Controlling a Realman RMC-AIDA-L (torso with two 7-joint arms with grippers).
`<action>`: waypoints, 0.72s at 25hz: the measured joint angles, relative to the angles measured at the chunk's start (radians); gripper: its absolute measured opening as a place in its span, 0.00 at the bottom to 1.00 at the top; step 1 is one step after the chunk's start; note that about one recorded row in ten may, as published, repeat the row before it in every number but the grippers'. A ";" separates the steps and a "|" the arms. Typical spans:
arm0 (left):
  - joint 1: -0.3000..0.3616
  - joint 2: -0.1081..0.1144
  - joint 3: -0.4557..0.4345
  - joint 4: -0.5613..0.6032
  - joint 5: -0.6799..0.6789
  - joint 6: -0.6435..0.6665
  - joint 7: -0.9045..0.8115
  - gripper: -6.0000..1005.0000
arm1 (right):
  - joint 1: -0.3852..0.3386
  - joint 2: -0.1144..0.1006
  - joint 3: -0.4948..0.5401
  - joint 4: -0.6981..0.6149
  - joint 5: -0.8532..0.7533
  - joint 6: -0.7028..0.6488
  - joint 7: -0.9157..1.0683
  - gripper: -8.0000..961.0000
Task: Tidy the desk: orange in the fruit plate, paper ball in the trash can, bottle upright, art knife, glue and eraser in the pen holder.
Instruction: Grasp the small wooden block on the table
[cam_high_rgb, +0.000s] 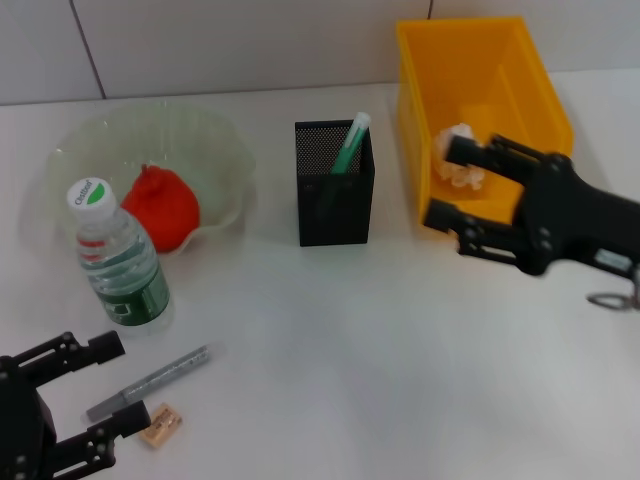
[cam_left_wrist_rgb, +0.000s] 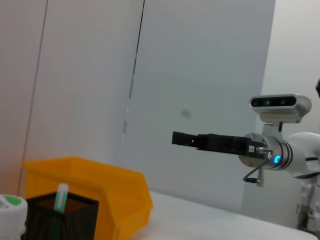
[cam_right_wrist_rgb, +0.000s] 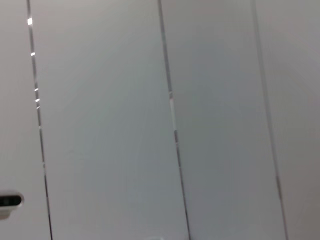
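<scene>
In the head view the orange (cam_high_rgb: 162, 206) lies in the clear fruit plate (cam_high_rgb: 215, 140). The bottle (cam_high_rgb: 118, 254) stands upright in front of the plate. The black mesh pen holder (cam_high_rgb: 334, 184) holds a green glue stick (cam_high_rgb: 350, 143). The paper ball (cam_high_rgb: 459, 155) lies in the yellow trash bin (cam_high_rgb: 480, 70). The grey art knife (cam_high_rgb: 148, 382) and the tan eraser (cam_high_rgb: 160, 427) lie at the front left. My left gripper (cam_high_rgb: 112, 389) is open, its fingers either side of the knife's end. My right gripper (cam_high_rgb: 445, 182) is open and empty at the bin's front.
The left wrist view shows the bin (cam_left_wrist_rgb: 95, 190), the pen holder (cam_left_wrist_rgb: 62, 217), the bottle cap (cam_left_wrist_rgb: 11, 204) and my right arm's gripper (cam_left_wrist_rgb: 180, 138) farther off. The right wrist view shows a panelled wall and part of my left arm's camera.
</scene>
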 joint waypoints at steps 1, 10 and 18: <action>0.005 -0.004 0.000 0.037 0.015 -0.002 -0.036 0.71 | 0.006 0.000 0.041 0.064 -0.014 -0.038 -0.043 0.84; 0.030 -0.025 0.105 0.328 0.139 -0.080 -0.375 0.68 | 0.013 -0.010 0.160 0.231 -0.138 -0.105 -0.157 0.84; 0.167 -0.019 0.435 0.744 0.275 -0.400 -0.757 0.68 | 0.015 -0.011 0.163 0.257 -0.182 -0.096 -0.192 0.84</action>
